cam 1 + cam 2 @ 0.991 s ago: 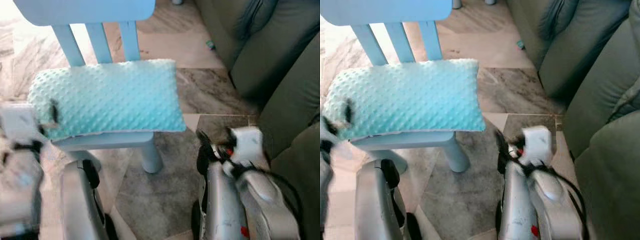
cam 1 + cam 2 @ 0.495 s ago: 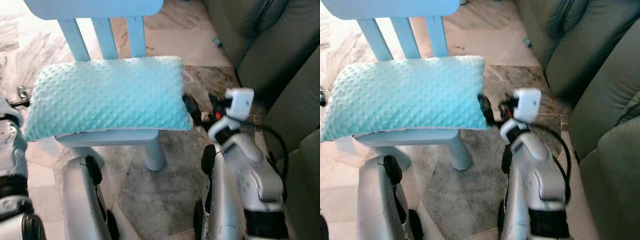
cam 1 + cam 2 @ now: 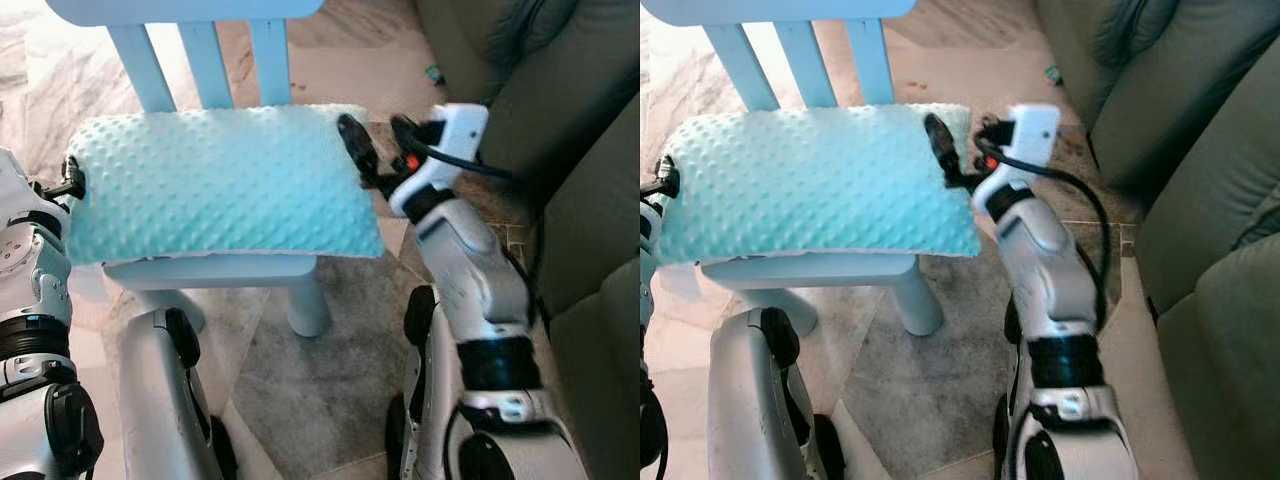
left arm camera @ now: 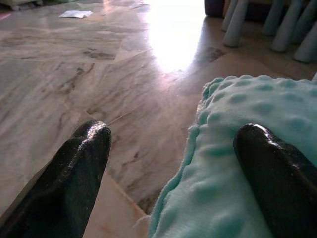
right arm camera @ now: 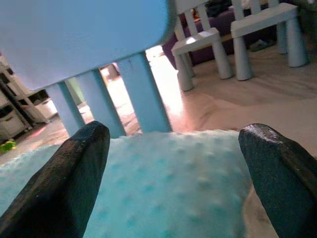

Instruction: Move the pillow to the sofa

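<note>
Pillow (image 3: 215, 185): pale turquoise, dimpled plush, lying flat across the seat of a light-blue chair (image 3: 205, 270), its two short ends each met by a gripper. Right gripper (image 5: 168, 163): jaws spread wide, fingers apart on either side of the pillow's end, nothing clamped between them; in the head views it sits at the pillow's far right corner. Left gripper (image 4: 173, 173): jaws also spread, one finger resting on the plush at the pillow's edge, the other out over bare floor, no grip made. Judgement: the pillow looks light, soft and compressible, not fragile; the plush nap should give friction, but the body will sag and fold if held by one corner. Best hold is likely a pinch on each short end, fingers biting deep into the filling rather than the loose fabric edge. Beyond the jaws: chair slats (image 3: 205, 60) behind the pillow; marbled stone floor (image 3: 300, 380) beneath; olive-green sofa (image 3: 560, 110) just past the right gripper, near the chair. More small pale chairs (image 5: 237, 39) stand further off in the room.
</note>
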You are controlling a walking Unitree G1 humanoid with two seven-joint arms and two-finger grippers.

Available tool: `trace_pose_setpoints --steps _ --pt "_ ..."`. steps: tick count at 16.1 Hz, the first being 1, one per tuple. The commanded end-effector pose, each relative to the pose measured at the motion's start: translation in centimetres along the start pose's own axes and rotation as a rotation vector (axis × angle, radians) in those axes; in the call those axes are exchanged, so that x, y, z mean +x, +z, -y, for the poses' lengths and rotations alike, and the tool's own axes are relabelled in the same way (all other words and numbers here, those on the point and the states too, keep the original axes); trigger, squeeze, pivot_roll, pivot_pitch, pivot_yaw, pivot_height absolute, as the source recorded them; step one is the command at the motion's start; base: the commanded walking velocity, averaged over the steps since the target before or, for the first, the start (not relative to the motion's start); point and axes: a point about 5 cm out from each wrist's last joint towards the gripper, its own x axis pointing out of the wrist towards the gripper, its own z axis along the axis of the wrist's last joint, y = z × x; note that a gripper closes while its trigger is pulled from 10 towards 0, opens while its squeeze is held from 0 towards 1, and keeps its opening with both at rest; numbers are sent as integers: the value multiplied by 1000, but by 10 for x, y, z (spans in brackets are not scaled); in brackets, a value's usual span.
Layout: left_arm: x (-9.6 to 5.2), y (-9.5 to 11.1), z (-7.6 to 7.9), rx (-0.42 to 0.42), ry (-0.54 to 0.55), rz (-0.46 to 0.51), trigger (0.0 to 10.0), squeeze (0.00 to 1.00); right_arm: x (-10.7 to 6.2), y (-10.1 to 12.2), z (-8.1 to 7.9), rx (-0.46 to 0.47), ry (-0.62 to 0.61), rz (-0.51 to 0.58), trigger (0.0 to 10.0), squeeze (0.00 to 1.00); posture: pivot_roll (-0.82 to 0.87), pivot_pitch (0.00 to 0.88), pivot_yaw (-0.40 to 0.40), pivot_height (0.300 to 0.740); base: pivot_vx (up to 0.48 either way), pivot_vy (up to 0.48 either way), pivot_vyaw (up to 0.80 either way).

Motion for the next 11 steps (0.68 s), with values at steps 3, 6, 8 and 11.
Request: trace_pose_setpoints --steps 3,6,8,11 --pt "1 -3 -1 -50 -27 -8 10000 0 12 -2 3 -55 4 13 10000 0 -109 316 8 320 0 0 0" --pt "-1 -15 9 -86 -88 -55 10000 0 15 -9 17 -133 -48 -8 10000 0 -102 321 11 320 0 0 0" --pt "-2 -21 12 -99 -107 -89 10000 0 15 -14 26 -173 -97 -36 10000 0 -98 325 11 320 0 0 0" --pt "-4 -34 12 -115 -104 -167 10000 0 13 -33 32 -206 -135 -112 10000 0 -94 330 15 320 0 0 0"
